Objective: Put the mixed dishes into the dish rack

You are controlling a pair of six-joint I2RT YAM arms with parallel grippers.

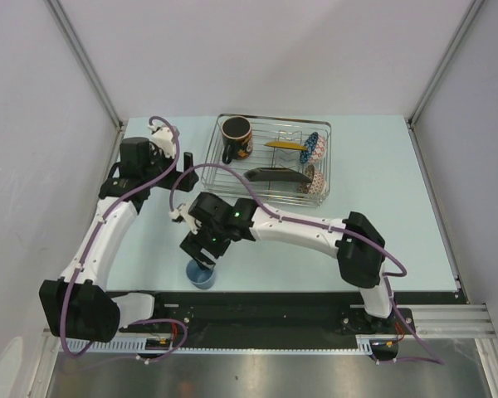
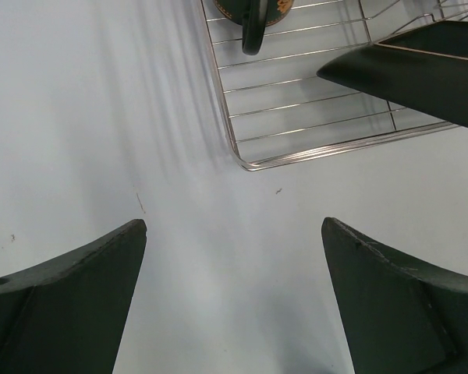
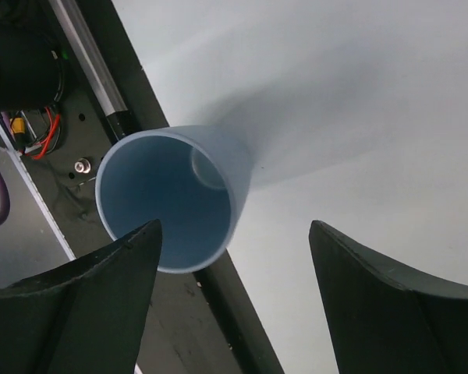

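Hovering my right claw (image 3: pixel 234 227) wide open and empty above the small light-blue cup (image 3: pixel 168 204), upright at the near edge of the table (image 1: pixel 415 249) well apart from the dish rack (image 1: pixel 270 117), I judge 1 finger is set to pinch its rim, my left claw (image 2: pixel 234 222) open and empty too.
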